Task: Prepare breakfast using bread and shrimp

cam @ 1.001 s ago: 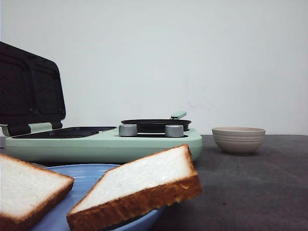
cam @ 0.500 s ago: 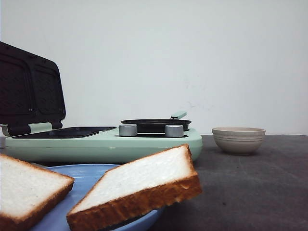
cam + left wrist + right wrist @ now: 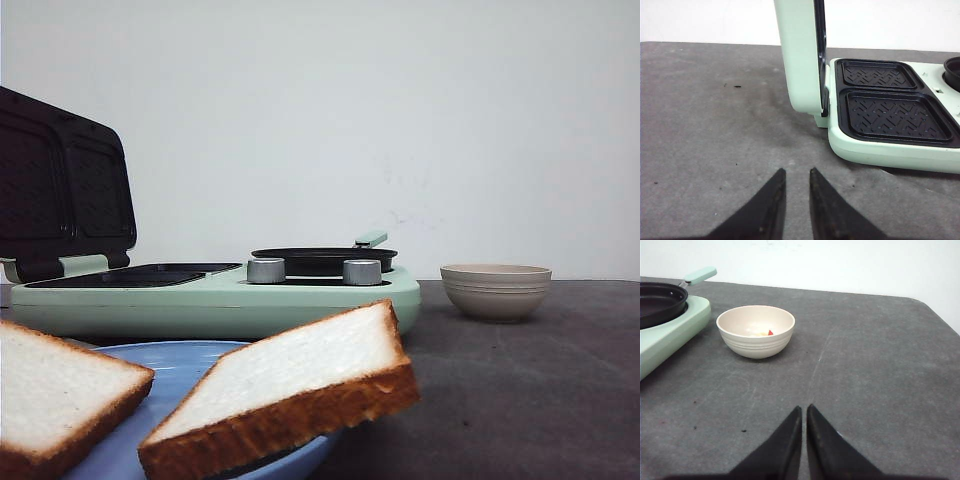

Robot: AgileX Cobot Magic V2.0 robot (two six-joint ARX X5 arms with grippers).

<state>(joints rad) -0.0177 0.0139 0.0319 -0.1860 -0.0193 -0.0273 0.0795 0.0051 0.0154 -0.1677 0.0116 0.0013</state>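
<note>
Bread lies in two slices on a blue plate [image 3: 190,365] at the near edge of the front view. One slice [image 3: 290,385] rests tilted, its white face turned up and toward the camera, its far corner raised and pointing away to the right, toward the bowl's side of the table; its long visible run goes from the low near-left corner up to that raised far-right corner, and the golden-brown crust shows along the near edge, which overhangs the plate's rim. The other slice [image 3: 55,395] sits at the left, cut off by the picture's edge, with its face sloping down to the right and its crust corner pointing toward the first slice; whether the two touch cannot be told.

Behind the plate stands a mint-green breakfast maker [image 3: 215,295] with its dark-lined lid [image 3: 62,185] propped upright at the left, two silver knobs [image 3: 266,271] on the front, and a shallow black pan [image 3: 323,259] with a green handle on its right part. The left wrist view shows two ribbed black grill plates [image 3: 892,112] in the open base. Right of the machine, well apart from it, sits a beige bowl [image 3: 755,331] holding small pale and red bits.

The left gripper [image 3: 796,176] hangs over the bare grey table [image 3: 875,360] with a narrow gap between its fingertips and nothing in it. The right gripper [image 3: 804,411] has its tips nearly together, also empty
</note>
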